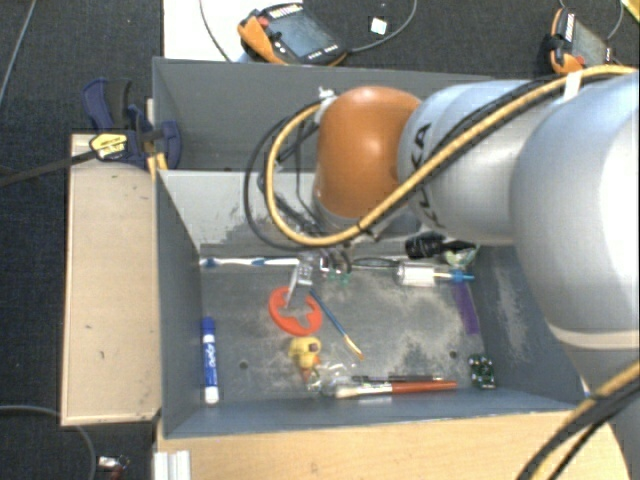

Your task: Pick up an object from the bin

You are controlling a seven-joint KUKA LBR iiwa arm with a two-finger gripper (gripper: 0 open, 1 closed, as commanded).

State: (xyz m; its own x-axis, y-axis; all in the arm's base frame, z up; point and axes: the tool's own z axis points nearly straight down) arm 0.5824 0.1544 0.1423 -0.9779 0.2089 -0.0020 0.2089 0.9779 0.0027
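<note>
hand over mid-bin | orange ring just beside its tip | grip: cannot tell

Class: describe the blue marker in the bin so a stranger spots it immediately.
Look into the grey metal bin, toward its left wall in the view. Alone there lies a blue marker with a white end, parallel to that wall. Its neighbours, an orange ring and a yellow lump, lie farther right.

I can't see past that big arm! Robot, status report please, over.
Gripper low over flat orange plastic ring, middle of grey metal bin. Ring lying on floor. Thin blue-handled brush beside ring's right edge; small yellow toy just below.
</note>
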